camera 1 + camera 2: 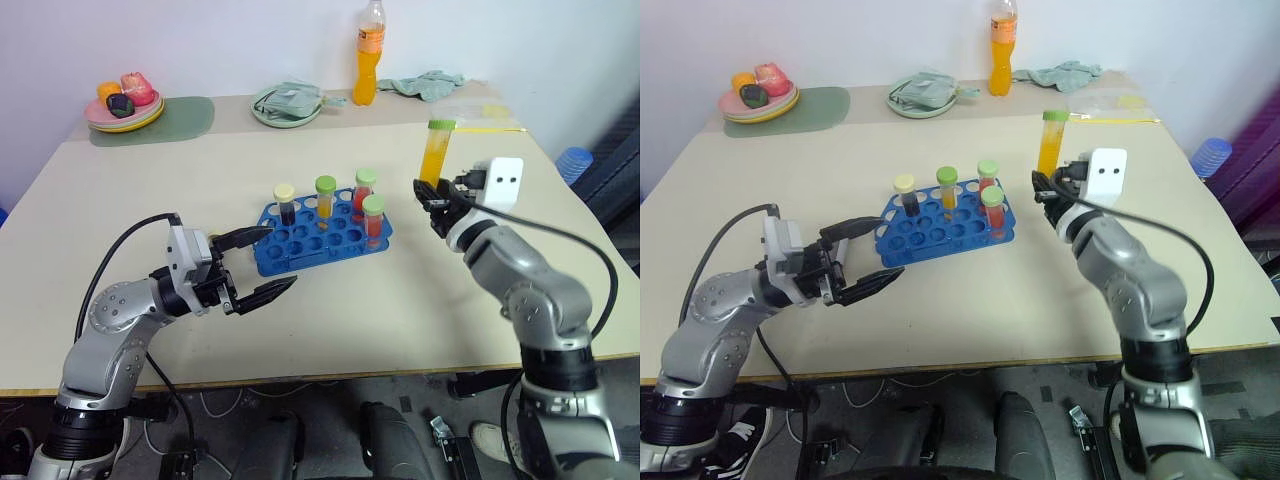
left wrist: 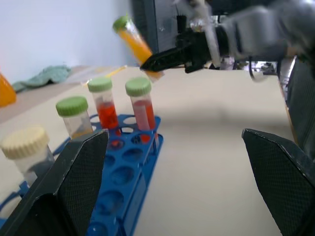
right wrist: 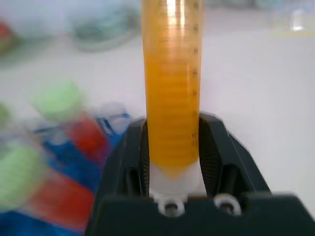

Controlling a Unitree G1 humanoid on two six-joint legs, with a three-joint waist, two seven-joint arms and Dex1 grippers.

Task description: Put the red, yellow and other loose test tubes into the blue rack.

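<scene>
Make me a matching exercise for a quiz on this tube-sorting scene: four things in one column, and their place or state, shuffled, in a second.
Things
1. yellow-orange tube
2. cream-capped tube
3. left gripper
4. orange drink bottle

Place or state
A. standing in a hole of the blue rack
B. open, holding nothing, beside the rack
C. at the far edge of the table
D. held upright above the table in the shut right gripper

Pairs: 1-D, 2-A, 3-B, 4-C
</scene>
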